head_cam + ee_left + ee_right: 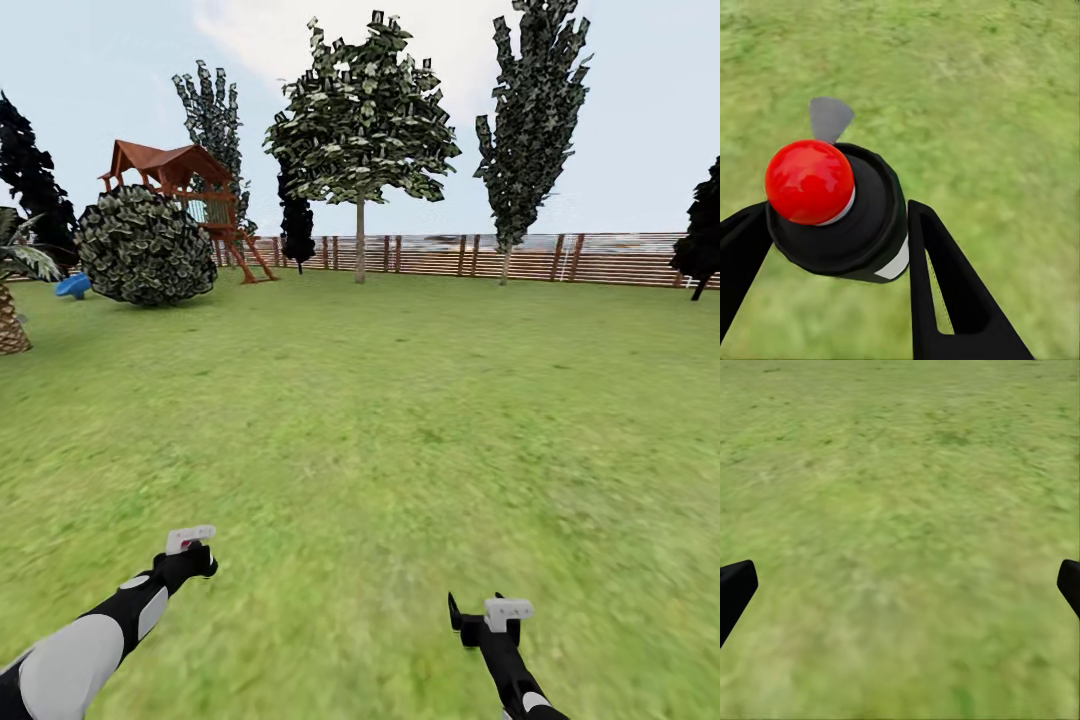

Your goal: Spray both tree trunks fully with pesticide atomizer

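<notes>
The left gripper has the spray bottle wedged between its two black fingers, pressed in on both sides of the dark body. Seen along the fingers, the bottle's red cap faces the wrist camera, a small grey nozzle tab pokes out beyond it, and a sliver of white label shows against one finger. Below it, grass.

From the head camera, that left gripper sits at about 7 o'clock, low over the lawn, at the end of the black-and-white arm. The bottle itself is too small there to pick out.

The right gripper is at roughly 5 o'clock. In its own wrist camera the two black fingertips stand at opposite edges, spread wide, with nothing but grass between them.

Up at 12 o'clock, far across the lawn, stands a tree with a bare pale trunk and a blocky green crown, right by the wooden fence. A second, taller tree is at about 1 o'clock, also against the fence. Both are well apart from the bottle.

At 10 o'clock there's a round bush with a red-roofed play tower behind it.
</notes>
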Available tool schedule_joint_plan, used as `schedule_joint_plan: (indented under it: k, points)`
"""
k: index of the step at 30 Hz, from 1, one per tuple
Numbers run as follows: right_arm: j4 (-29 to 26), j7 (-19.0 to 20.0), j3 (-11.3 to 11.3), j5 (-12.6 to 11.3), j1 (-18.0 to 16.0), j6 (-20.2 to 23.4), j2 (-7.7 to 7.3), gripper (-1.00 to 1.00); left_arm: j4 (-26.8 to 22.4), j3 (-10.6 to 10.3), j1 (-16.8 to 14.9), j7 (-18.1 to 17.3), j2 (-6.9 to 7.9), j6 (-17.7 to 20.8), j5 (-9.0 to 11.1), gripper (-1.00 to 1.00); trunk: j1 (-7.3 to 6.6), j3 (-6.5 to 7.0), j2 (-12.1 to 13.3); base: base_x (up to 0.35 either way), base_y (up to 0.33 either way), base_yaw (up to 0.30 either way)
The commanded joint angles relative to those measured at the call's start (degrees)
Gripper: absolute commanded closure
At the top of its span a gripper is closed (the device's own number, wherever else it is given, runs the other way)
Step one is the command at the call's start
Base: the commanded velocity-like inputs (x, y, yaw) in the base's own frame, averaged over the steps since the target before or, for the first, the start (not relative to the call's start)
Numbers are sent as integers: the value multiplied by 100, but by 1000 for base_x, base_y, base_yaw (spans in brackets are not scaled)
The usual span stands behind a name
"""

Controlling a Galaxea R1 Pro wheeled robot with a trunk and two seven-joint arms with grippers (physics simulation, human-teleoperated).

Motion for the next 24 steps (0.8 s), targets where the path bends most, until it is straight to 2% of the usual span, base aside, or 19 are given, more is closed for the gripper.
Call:
schedule_joint_plan:
  k: [1,24]
  points:
    - [0,2,1,3,0,0,-2,-100,-1,1,0,1,0,0,2,100,0,0,0,338,0,0]
    - [0,7,-9,-7,0,0,3,-100,0,1,-1,9,9,0,2,100,0,0,0,338,0,0]
